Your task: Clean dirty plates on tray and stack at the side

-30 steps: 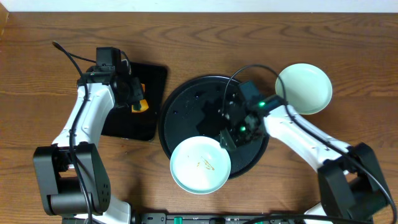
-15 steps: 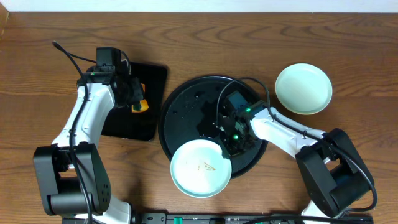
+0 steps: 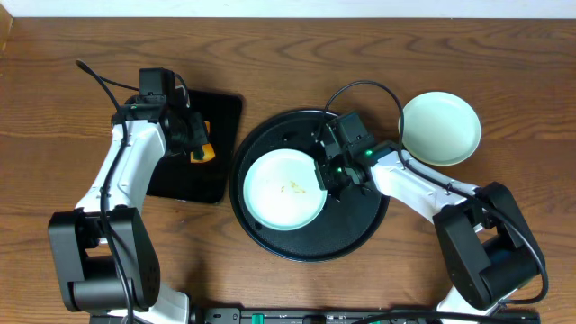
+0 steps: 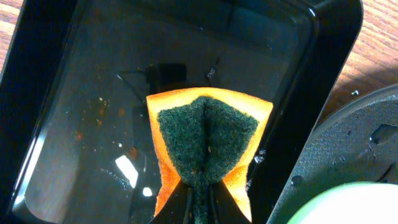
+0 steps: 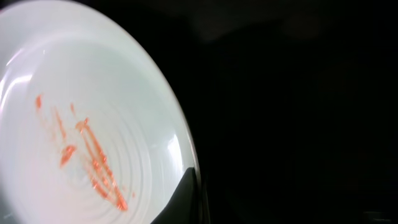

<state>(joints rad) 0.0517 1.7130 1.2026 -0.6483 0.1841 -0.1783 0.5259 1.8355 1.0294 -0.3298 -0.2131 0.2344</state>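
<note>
A pale plate (image 3: pixel 283 189) with orange smears lies on the left half of the round black tray (image 3: pixel 360 229). My right gripper (image 3: pixel 327 175) is shut on its right rim. In the right wrist view the smeared plate (image 5: pixel 81 124) fills the left, and my right gripper (image 5: pixel 194 190) pinches its edge with one dark finger (image 5: pixel 180 202) over the inside. A second, mint plate (image 3: pixel 439 128) with no visible smears sits on the bare wood to the right of the tray. My left gripper (image 3: pixel 196 144) is shut on an orange and green sponge (image 4: pixel 205 137) above the rectangular tray.
The smaller rectangular black tray (image 3: pixel 211 175) lies left of the round one and holds water and specks (image 4: pixel 81 93). The round tray's wet rim (image 4: pixel 348 149) and a plate edge (image 4: pixel 348 208) show at the lower right of the left wrist view. A cable (image 3: pixel 369 90) arcs over the round tray.
My right gripper closed on the smeared plate's rim and pulled the plate from the tray's front edge back onto its left half. The left arm has not moved.
</note>
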